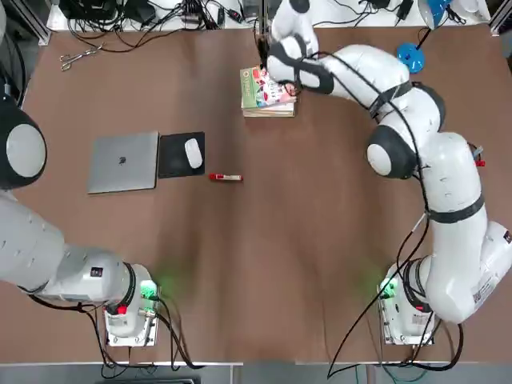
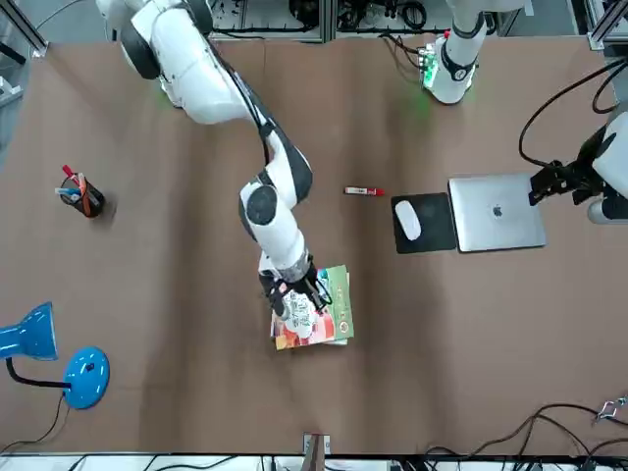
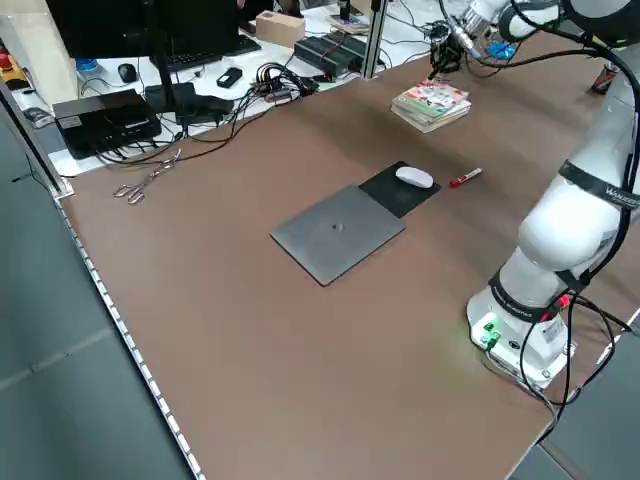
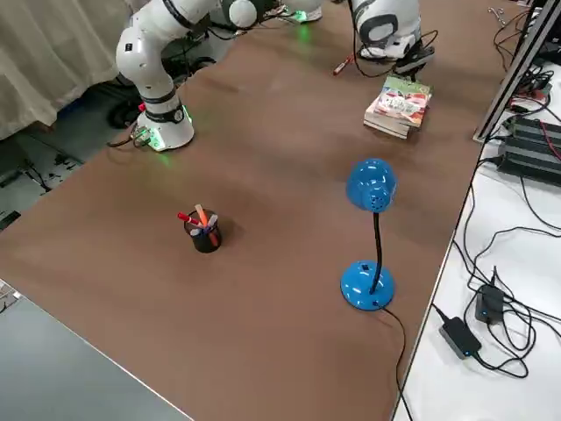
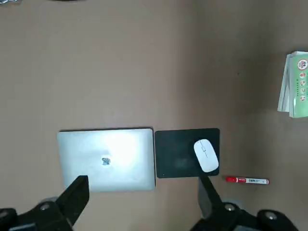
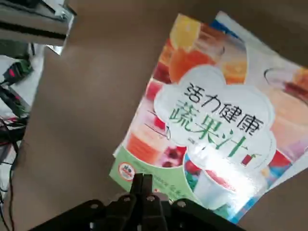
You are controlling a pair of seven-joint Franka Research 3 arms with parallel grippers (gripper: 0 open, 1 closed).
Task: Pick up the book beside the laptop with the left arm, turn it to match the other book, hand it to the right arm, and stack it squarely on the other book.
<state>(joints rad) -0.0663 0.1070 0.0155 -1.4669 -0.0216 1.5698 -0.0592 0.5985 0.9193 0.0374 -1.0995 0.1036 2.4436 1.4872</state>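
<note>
The colourful book (image 1: 260,88) (image 6: 211,115) lies on top of the other book (image 6: 276,57) at the far middle of the table, slightly skewed so the white cover peeks out along one edge. My right gripper (image 6: 143,184) (image 2: 294,291) is shut, its tips at the green edge of the top book, holding nothing. My left gripper (image 5: 143,195) hangs open high over the laptop (image 1: 122,162) (image 5: 106,159) at the table's left, with nothing between its fingers.
A black mouse pad (image 1: 172,164) with a white mouse (image 1: 193,152) lies right of the laptop, and a red marker (image 1: 226,177) beyond it. A blue lamp (image 4: 372,189), a pen cup (image 4: 204,232) and scissors (image 1: 78,57) stand near the edges.
</note>
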